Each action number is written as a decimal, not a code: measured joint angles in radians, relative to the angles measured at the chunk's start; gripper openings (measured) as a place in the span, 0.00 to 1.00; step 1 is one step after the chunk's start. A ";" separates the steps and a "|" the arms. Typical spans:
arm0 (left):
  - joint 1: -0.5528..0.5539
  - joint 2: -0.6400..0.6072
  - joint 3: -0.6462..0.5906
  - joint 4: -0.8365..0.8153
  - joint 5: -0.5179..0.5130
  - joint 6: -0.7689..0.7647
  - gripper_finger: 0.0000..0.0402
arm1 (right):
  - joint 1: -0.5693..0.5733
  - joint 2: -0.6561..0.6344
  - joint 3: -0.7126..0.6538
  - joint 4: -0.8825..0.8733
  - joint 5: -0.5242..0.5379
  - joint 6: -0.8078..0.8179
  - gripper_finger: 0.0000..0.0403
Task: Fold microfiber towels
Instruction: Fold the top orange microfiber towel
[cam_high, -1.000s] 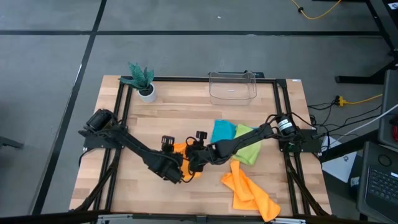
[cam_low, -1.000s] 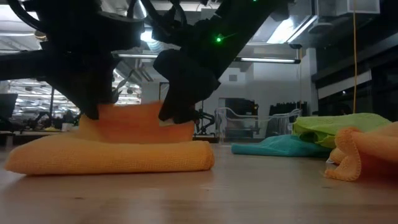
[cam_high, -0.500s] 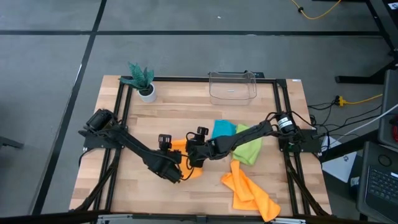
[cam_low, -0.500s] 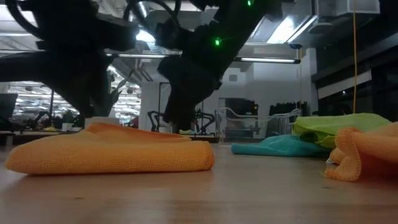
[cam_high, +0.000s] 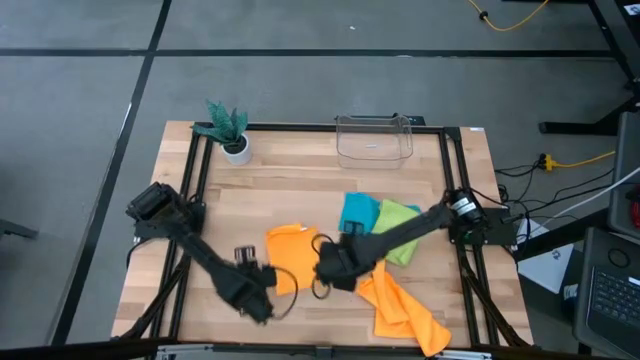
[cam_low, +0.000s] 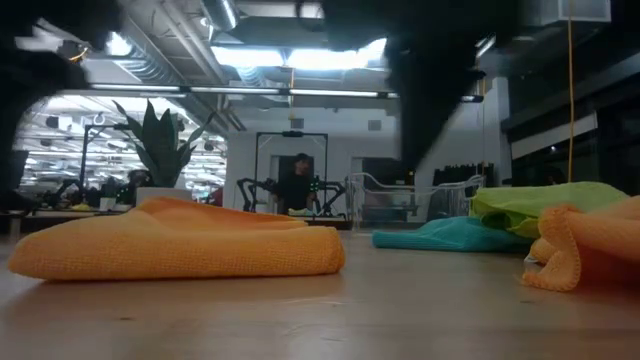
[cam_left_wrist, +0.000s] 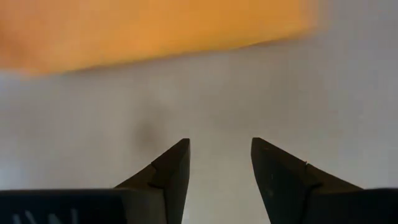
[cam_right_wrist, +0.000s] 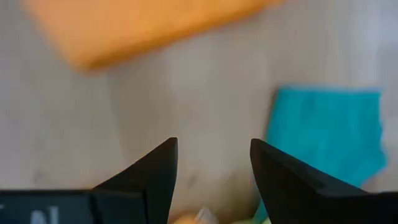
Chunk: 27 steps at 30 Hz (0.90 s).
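Overhead, a folded orange towel (cam_high: 291, 246) lies flat just below the centre of the wooden table (cam_high: 300, 190). The left gripper (cam_high: 262, 297) sits at its lower left and the right gripper (cam_high: 328, 270) at its lower right, both with fingers apart and empty. A teal towel (cam_high: 357, 211) and a green towel (cam_high: 400, 232) lie bunched right of centre, a second, crumpled orange towel (cam_high: 402, 308) toward the lower right.

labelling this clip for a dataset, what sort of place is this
Likely a robotics lab or large workshop: the wooden table sits in a black frame on a grey floor, ceiling strip lights run overhead, and another robot rig stands in the background.
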 joint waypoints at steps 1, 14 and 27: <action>-0.024 0.000 0.000 0.063 -0.005 -0.008 0.41 | 0.020 0.000 -0.004 0.004 -0.004 0.013 0.51; -0.072 0.085 0.001 0.362 -0.268 0.179 0.41 | 0.110 0.001 -0.217 0.668 0.025 -0.451 0.51; -0.009 0.108 0.000 0.355 -0.243 0.182 0.41 | 0.025 0.001 -0.402 0.923 -0.065 -0.443 0.51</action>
